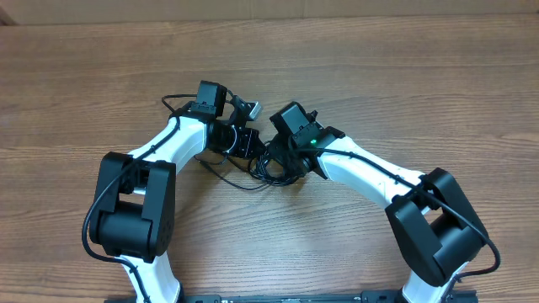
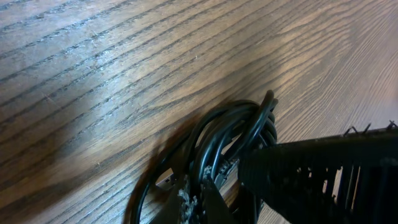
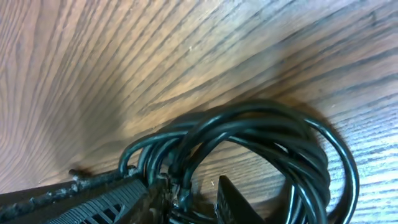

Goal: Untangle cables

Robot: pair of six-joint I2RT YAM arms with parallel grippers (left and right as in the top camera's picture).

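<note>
Wooden worktop (image 1: 379, 76). Left claw (image 2: 196, 196) pinches and right claw (image 3: 186, 199) is closing around the cables (image 3: 261, 134): limp, light, springy. I'd take a loop just ahead.

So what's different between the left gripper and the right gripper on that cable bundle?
The left gripper is pinched shut on strands of the cables; the right gripper stands wider, with cords inside it, and its grip is unclear. From overhead, a green light glows near the right gripper, none near the left gripper. Both meet at the same bundle on the wooden table.
</note>
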